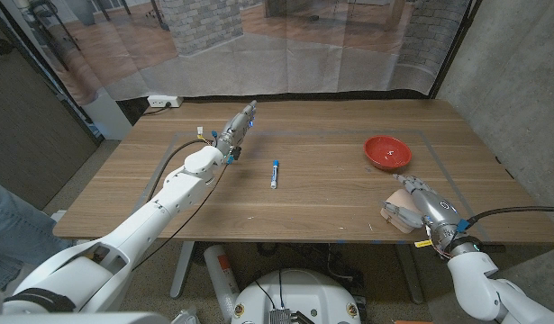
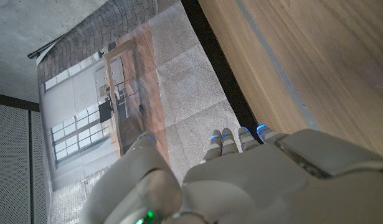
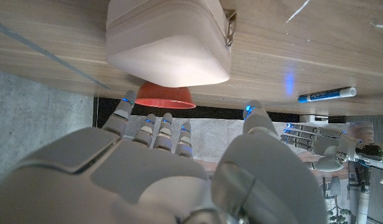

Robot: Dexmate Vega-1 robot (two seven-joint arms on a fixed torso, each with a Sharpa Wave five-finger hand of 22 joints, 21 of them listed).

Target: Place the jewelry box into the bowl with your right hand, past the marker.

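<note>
The pale pink jewelry box (image 1: pixel 396 217) lies near the table's front edge on the right. My right hand (image 1: pixel 426 204) is just beside it on its right, fingers spread and holding nothing. In the right wrist view the jewelry box (image 3: pixel 169 40) sits beside the palm of my right hand (image 3: pixel 179 168), with a gap between them. The red bowl (image 1: pixel 387 151) stands farther back; the bowl (image 3: pixel 165 96) shows beyond the box. A blue-capped marker (image 1: pixel 275 172) lies mid-table, seen as the marker (image 3: pixel 326 94). My left hand (image 1: pixel 233 131) is at the far left, fingers extended and empty.
The table's right edge (image 1: pixel 520 193) runs well to the right of the bowl and the box. A power strip (image 1: pixel 163 102) lies on the table's back left corner, before a curtain. My left hand (image 2: pixel 253 168) points past the table's far edge (image 2: pixel 241 93).
</note>
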